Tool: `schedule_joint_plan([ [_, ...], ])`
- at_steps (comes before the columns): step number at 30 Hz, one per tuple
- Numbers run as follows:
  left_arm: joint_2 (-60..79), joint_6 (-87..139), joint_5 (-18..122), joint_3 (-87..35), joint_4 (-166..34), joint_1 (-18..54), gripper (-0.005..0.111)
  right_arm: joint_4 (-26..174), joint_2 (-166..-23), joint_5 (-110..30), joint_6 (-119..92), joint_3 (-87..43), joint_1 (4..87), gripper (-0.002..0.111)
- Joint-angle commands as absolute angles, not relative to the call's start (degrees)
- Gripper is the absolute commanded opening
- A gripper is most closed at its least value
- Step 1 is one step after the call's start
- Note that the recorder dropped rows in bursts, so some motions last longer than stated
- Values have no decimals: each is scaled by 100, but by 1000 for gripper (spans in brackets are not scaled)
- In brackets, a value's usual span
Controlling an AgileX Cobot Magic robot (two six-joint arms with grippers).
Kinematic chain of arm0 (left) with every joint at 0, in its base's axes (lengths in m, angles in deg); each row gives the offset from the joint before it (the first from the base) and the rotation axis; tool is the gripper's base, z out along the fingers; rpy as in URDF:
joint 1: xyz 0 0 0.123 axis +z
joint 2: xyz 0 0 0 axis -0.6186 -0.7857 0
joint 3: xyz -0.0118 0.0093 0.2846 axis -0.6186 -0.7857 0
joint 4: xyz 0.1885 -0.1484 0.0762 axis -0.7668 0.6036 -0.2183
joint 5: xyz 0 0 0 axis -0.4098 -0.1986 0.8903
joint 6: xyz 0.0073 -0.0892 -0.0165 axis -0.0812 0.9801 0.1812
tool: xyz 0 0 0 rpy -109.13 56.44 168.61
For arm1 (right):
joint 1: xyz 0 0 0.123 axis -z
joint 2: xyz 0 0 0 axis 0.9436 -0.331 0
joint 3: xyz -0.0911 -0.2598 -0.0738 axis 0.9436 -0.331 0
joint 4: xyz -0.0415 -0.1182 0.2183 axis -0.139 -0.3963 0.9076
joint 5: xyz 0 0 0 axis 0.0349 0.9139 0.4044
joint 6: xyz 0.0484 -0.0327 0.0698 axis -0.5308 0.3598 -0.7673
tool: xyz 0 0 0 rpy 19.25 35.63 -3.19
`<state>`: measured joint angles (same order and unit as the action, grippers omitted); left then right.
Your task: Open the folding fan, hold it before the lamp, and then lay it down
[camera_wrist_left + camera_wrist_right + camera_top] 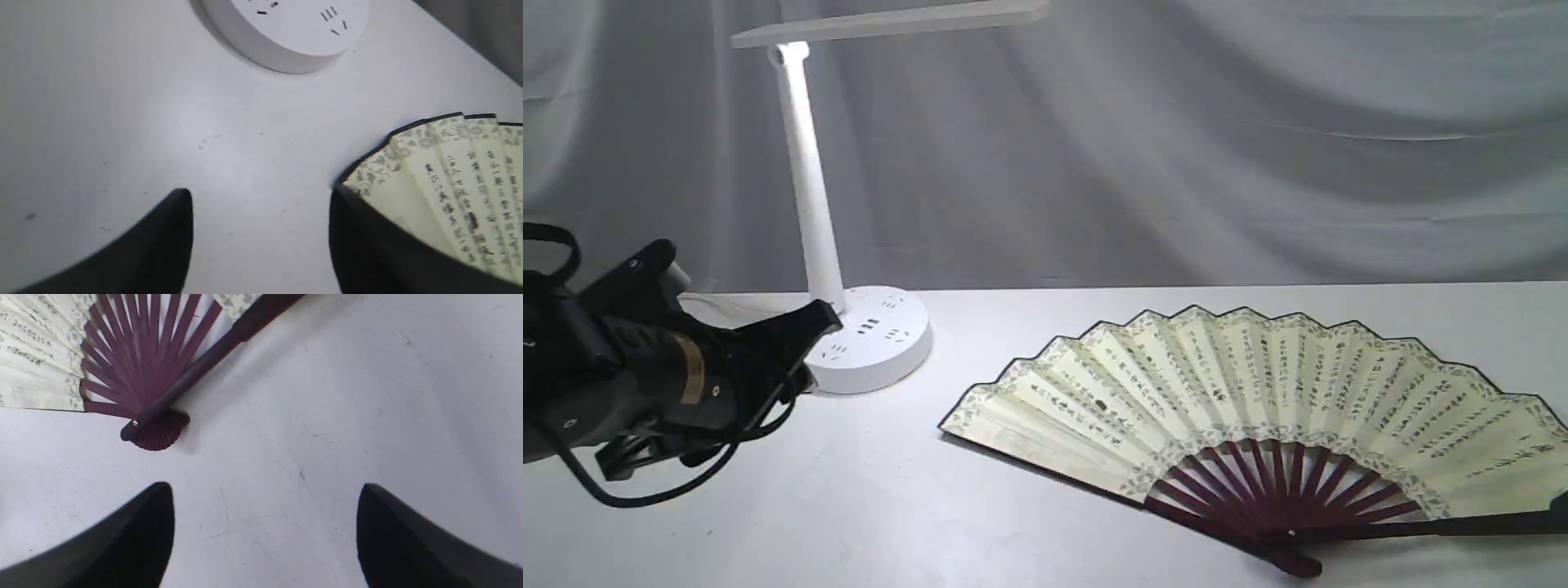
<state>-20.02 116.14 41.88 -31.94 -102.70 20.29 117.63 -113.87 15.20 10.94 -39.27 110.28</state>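
- While both claws hang empty, the left claw point(258, 196) shows its jaws parted over bare bench point(122, 122). One finger point(367, 253) overlaps the fan's end pleat in the wrist view, but the exterior view places this claw beside the lamp's base, clear of the fan.
- Right claw point(265, 488): jaws part open, nothing between them, poised above the bench near the fan's rivet point(135, 423) but not touching it. It is out of the exterior view.
- Folding fan point(1258, 384): fully spread and lying flat on the bench, leaf uppermost, to the right of the lamp point(805, 180) and well apart from its round base point(874, 335).
- Handling, as a judgement: the fan is probably light. The pleated paper leaf point(1143, 367) would crease or tear if pinched. The maroon ribs point(139, 355) are thin but stiff.
- Suggested hold: the thick outer guard stick point(212, 355), or the bundled ribs just above the rivet. Because the fan lies flat, a claw needs a low, edge-on entry to get under the wood. A grip on one guard alone may let the spread sag or fold.
- Task status: the fan is open and laid down. These views cannot show whether it was presented before the lamp.
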Motion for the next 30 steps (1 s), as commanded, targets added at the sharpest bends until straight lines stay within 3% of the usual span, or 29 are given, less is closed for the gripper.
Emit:
schedule_joint_plan([
  [1, -1774, 10701, 3582, -3176, -10332, 2068, 50, 11485, -11240, 1476, 939, -3858, 10941, 63],
  [9, -1711, 9217, 2570, -3176, -10280, 2068, 47, 10776, -11240, 803, 964, -3857, 9824, 63],
  [19, -1503, 5416, 1670, -3176, -7512, 2068, 0, 9916, -11240, 681, 943, -3621, 8574, 45],
  [25, -1113, 3856, 932, -3176, -6547, 2128, 0, 9114, -11240, 669, 396, -3621, 7989, 44],
  [30, -709, 3520, 512, -3213, -6040, 2726, 0, 7797, -11240, 724, -775, -3621, 7613, 41],
])
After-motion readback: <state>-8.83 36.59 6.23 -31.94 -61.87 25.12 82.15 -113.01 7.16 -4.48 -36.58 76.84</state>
